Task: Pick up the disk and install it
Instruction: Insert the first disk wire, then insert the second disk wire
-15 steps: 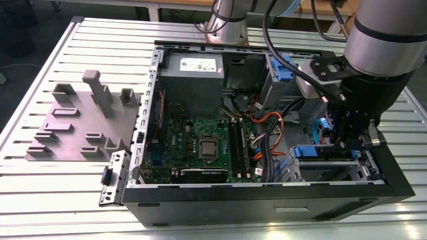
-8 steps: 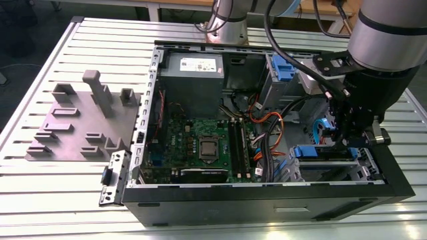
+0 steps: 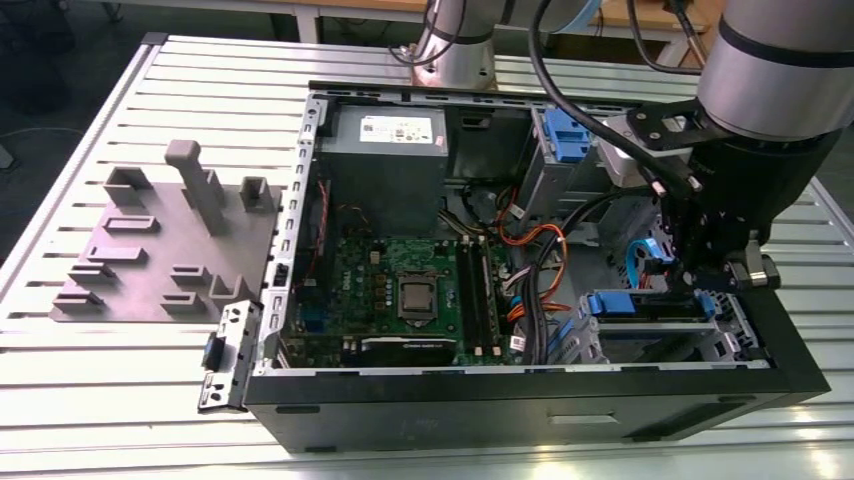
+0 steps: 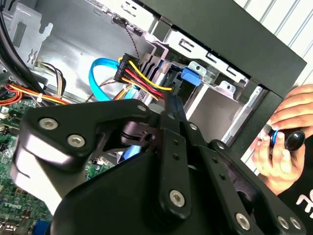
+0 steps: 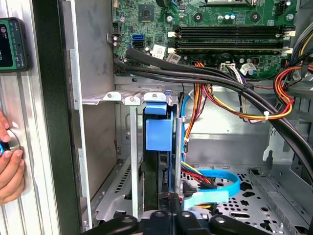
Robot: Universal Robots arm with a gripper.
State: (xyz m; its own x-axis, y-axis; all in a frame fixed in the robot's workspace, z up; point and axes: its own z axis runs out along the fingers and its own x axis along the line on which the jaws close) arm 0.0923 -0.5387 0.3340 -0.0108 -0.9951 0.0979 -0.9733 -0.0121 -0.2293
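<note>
Blue-railed silver metal disk (image 5: 157,147) stands on edge in the drive cage; stiff and fragile, we judge, best held by its rails. Claw (image 5: 168,208): we cannot tell.

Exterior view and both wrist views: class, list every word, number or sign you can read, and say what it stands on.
No text can be read for certain.
Power supply label: print too small.
Black card sticker: too small.
Motherboard markings: too small.
Cable tag: too small.
Handheld device: lettering blurred.
</note>
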